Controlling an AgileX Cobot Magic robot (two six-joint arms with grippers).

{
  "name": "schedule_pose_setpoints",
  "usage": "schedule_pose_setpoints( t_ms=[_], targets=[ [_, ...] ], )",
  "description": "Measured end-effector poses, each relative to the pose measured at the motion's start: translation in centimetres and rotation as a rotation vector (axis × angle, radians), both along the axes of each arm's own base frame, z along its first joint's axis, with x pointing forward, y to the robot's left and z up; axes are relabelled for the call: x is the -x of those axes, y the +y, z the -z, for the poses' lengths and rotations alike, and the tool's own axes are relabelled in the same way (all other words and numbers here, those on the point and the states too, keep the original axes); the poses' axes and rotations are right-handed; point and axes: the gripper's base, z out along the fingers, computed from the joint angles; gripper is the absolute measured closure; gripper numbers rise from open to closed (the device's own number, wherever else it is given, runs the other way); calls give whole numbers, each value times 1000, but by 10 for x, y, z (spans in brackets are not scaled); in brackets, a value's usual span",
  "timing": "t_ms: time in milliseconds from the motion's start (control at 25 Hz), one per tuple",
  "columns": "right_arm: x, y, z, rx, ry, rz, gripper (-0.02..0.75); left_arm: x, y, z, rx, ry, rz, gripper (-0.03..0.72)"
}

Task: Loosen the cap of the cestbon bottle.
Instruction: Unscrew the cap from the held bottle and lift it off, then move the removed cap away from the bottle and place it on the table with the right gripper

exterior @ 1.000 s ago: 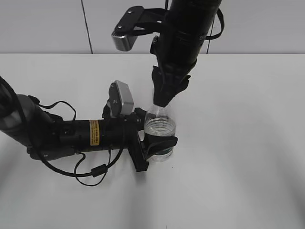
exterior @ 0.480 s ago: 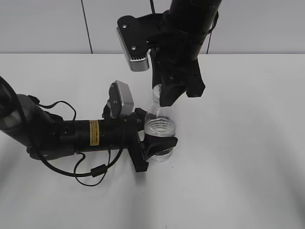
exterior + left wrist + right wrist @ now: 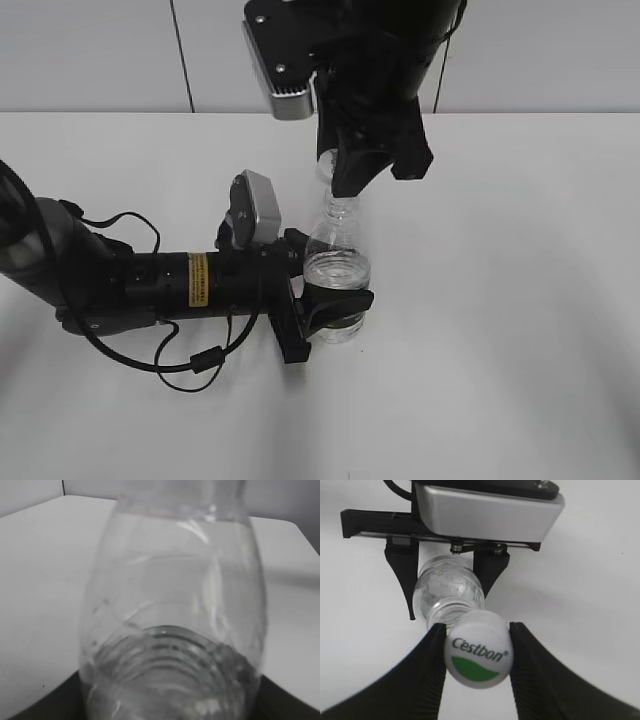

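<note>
The clear cestbon bottle (image 3: 338, 262) stands upright on the white table. My left gripper (image 3: 335, 305) lies low and is shut around its lower body; no label band shows. In the left wrist view the bottle (image 3: 172, 605) fills the frame. My right gripper (image 3: 350, 185) comes down from above. In the right wrist view it (image 3: 477, 630) is shut on the white cap (image 3: 477, 652), which has a green mark and "Cestbon" print. The bottle's neck (image 3: 451, 614) shows just behind the cap. I cannot tell whether the cap still sits on the neck.
The left arm (image 3: 150, 285) lies along the white table (image 3: 500, 300) with a loose black cable (image 3: 190, 365) beside it. The right arm's wrist camera (image 3: 285, 60) hangs above the bottle. A grey wall stands behind.
The right wrist has turned about the bottle's axis, swinging its camera round, and the gripper has risen a little. The left gripper and the bottle have stayed in place.
</note>
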Motion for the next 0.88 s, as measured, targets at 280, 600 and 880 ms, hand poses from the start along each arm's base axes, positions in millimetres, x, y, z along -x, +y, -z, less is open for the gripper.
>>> schedule_pose_setpoints(
  t_ms=[280,600,880],
  targets=[
    [2,-2,-8,-16,6,80,440,0,0,0,0,-1,2,304],
    [2,-13,-22,-22,23,453,440,0,0,0,0,-1,3,304],
    [-30,-47,-13,-103,131,1033,440,0,0,0,0,-1,3,304]
  ],
)
